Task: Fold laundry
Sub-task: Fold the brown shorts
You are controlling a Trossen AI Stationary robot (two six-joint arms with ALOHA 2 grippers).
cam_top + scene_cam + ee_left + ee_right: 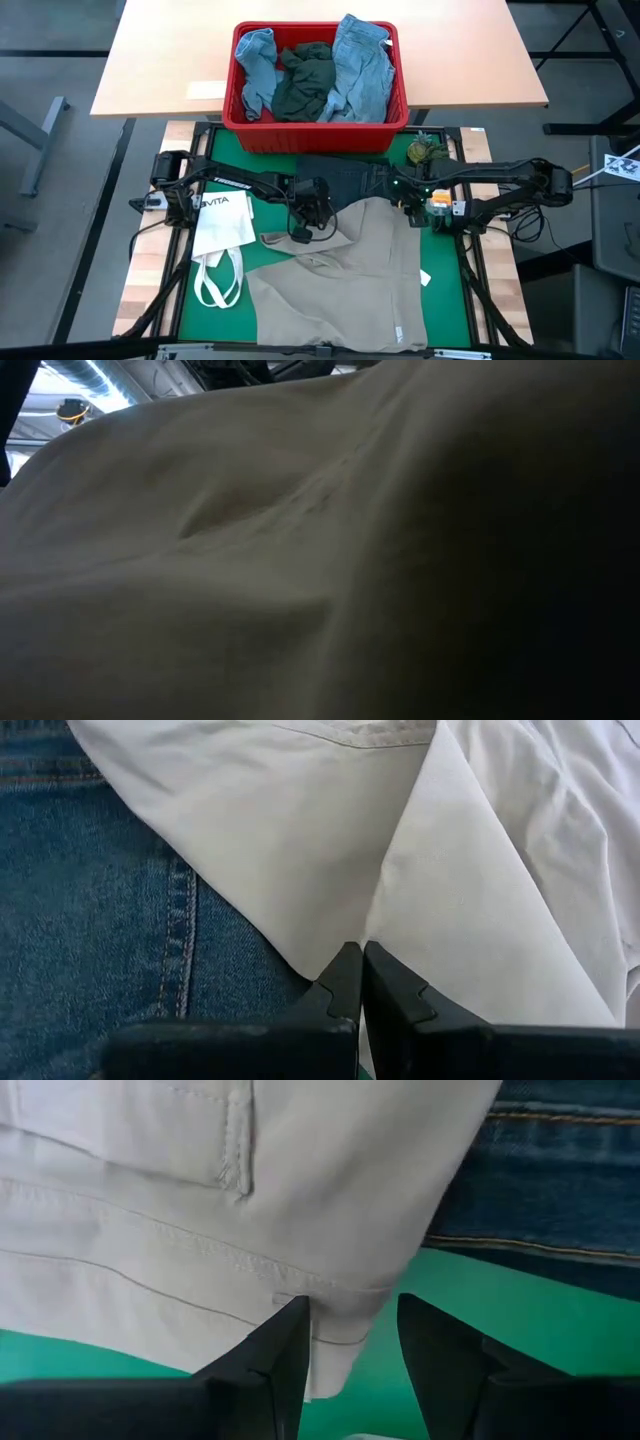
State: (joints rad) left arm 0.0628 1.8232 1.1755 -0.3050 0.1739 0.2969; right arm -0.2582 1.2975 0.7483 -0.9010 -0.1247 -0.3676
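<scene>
1. The left tool (360, 982) was shut, its tips pinching a fold of the khaki piece (340, 285) where that cloth lapped over the jeans (110, 920).
2. The right tool (350, 1350) stood part open; a hemmed corner of the khaki piece lay between its fingers (275, 1355), over the green mat (500, 1310). Whether it gripped the cloth I could not tell.
3. From above, both arms met near the middle of the bench, over the upper edge of the khaki piece, which was spread across the mat toward the near edge. The jeans lay just behind it, largely in view between the arms.
4. A white tote bag (222, 235) lay on the mat beside the left arm, touching the khaki piece's edge; its black lettering read "VITA".
5. Behind the mat, a red basket (315, 128) held light blue pieces (362, 60) and a dark green piece (305, 80).
6. The low view was blocked by pale cloth (250, 560) close to the lens.
</scene>
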